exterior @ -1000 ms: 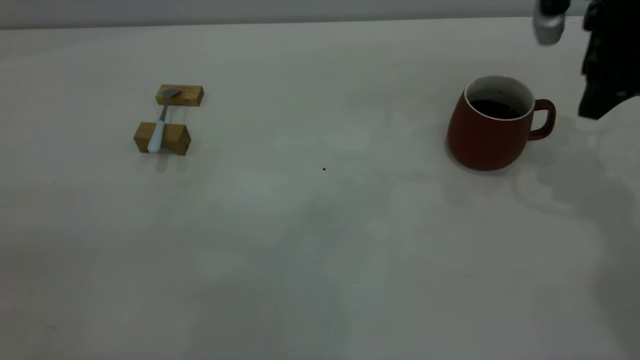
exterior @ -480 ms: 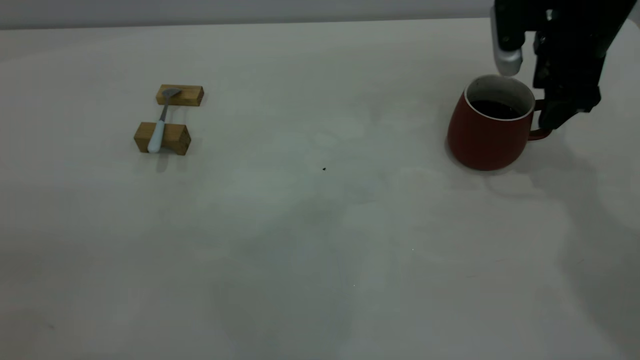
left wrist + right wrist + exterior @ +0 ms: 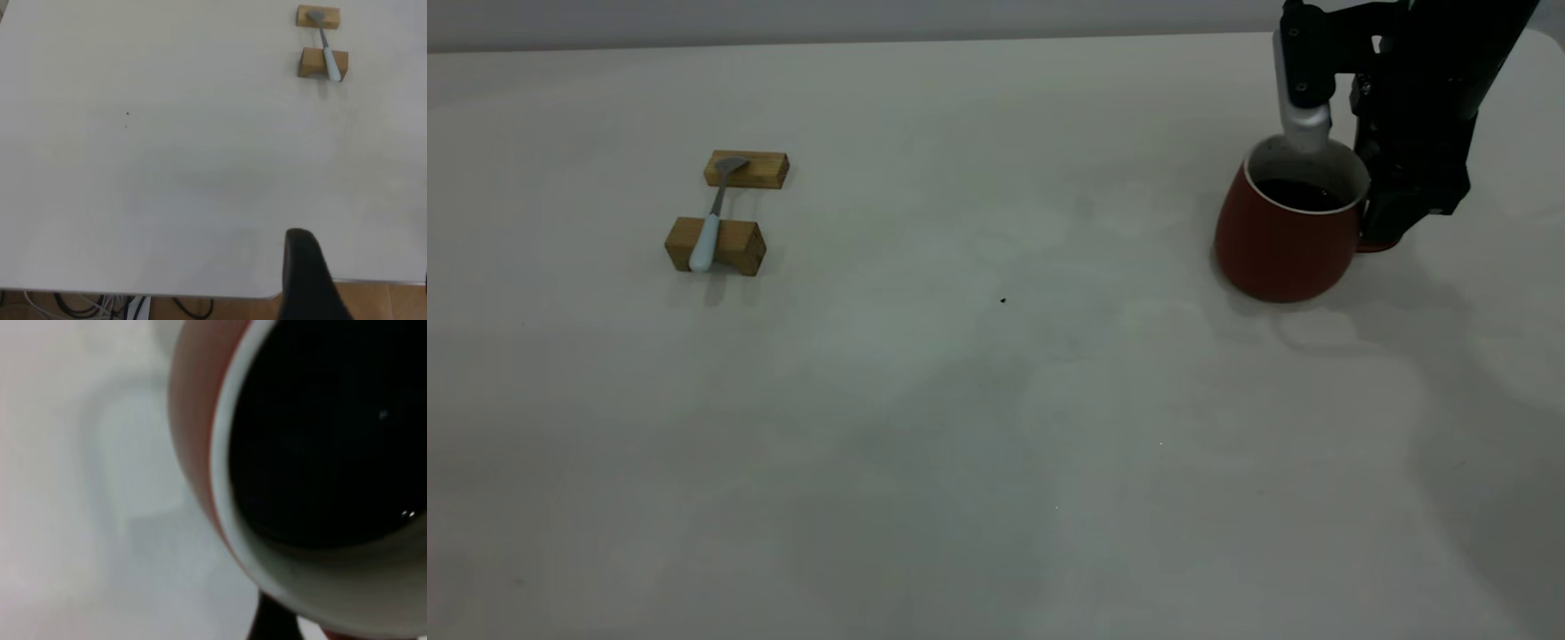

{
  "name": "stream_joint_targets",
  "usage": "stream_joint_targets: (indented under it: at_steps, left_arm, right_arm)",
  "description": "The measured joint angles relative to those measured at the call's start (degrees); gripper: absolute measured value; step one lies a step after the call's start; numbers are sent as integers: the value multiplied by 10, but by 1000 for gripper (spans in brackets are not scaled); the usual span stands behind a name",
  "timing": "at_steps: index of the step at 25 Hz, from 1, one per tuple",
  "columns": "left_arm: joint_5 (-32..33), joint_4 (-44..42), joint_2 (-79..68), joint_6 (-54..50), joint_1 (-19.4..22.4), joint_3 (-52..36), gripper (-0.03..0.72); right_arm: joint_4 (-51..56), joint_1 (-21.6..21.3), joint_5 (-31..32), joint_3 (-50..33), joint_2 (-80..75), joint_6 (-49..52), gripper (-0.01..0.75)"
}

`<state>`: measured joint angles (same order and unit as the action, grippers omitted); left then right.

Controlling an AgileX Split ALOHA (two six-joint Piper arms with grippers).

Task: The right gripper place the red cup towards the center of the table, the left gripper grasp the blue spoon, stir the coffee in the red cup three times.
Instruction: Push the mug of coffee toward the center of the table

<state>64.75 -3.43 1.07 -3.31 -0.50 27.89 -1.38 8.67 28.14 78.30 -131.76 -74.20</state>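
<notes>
The red cup [image 3: 1280,244] stands at the table's [image 3: 996,400] right, upright, with dark coffee [image 3: 1303,194] inside. My right gripper [image 3: 1392,218] comes down at the cup's right side, starting to close on its handle, which it hides. In the right wrist view the cup's rim [image 3: 227,520] and the coffee [image 3: 320,433] fill the right part of the picture, with one dark finger [image 3: 270,623] under the rim. The blue spoon [image 3: 708,233] lies across two wooden blocks at the left. My left gripper [image 3: 363,293] hangs open over the table's near edge, far from the blue spoon [image 3: 328,59].
Two wooden blocks [image 3: 747,169] [image 3: 734,246] hold the spoon off the table. A tiny dark speck [image 3: 1003,300] lies near the middle. Cables [image 3: 100,307] hang below the table's edge in the left wrist view.
The right arm came down from the top right corner onto the cup's handle. The cup has shifted slightly left. Spoon and blocks have not moved.
</notes>
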Motion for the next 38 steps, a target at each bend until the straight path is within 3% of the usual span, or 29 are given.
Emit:
stream_joint_targets:
  at_steps: [12, 25, 38]
  left_arm:
    - [0, 0, 0, 0, 0, 0, 495]
    - [0, 0, 0, 0, 0, 0, 495]
    - [0, 0, 0, 0, 0, 0, 495]
  right_arm:
    - [28, 5, 26, 1, -1, 0, 186]
    - [85, 36, 28, 1, -1, 3, 182]
    - [110, 140, -10, 1, -3, 63, 182]
